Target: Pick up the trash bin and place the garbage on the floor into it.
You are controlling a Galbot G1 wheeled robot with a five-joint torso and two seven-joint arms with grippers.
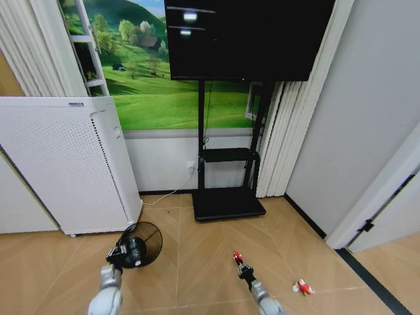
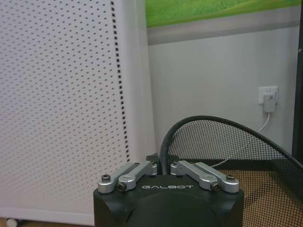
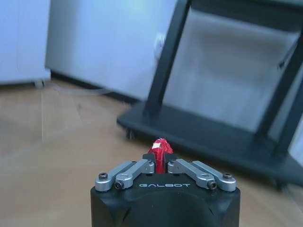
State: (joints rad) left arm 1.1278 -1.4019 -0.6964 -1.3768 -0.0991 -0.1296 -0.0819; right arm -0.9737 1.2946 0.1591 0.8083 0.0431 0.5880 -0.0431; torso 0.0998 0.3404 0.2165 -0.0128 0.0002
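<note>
While the head view takes in the whole room, the white perforated air purifier (image 1: 65, 164) stands far left against the wall, and just in front of it the left tool (image 1: 122, 252) holds the trash bin (image 1: 141, 243) by its rim, bin tipped so its open mouth faces the camera, with what looks like a clear bottle with a green label (image 1: 134, 250) inside. Left wrist view adds the close detail: left tool (image 2: 162, 166) pressed together on the black rim wire of the trash bin (image 2: 236, 156), mesh wall curving off beside it, purifier panel (image 2: 61, 104) right behind, a white wall socket with plug (image 2: 268, 99) farther back; "GALBOT" reads on the tool body. Next across in the head view, a black TV stand (image 1: 226, 200) with a dark screen (image 1: 246, 36) above it sits against a green landscape mural (image 1: 164, 85). Right of centre, the right tool (image 1: 240, 263) hangs above the floor (image 1: 197, 262), pinching a red-and-white wrapper (image 1: 237, 257), well apart from the bin. Right wrist view shows that pinch up close: right tool (image 3: 160, 161) shut tight on the crumpled wrapper (image 3: 159, 149), red tuft poking out above the fingertips, "GALBOT" again on the housing, stand base (image 3: 203, 137) and parquet (image 3: 57, 142) blurred behind. Farthest right in the head view, a second red-and-white wrapper (image 1: 302, 287) lies on the floor, near a dark strip (image 1: 367, 279) running along the wall.
</note>
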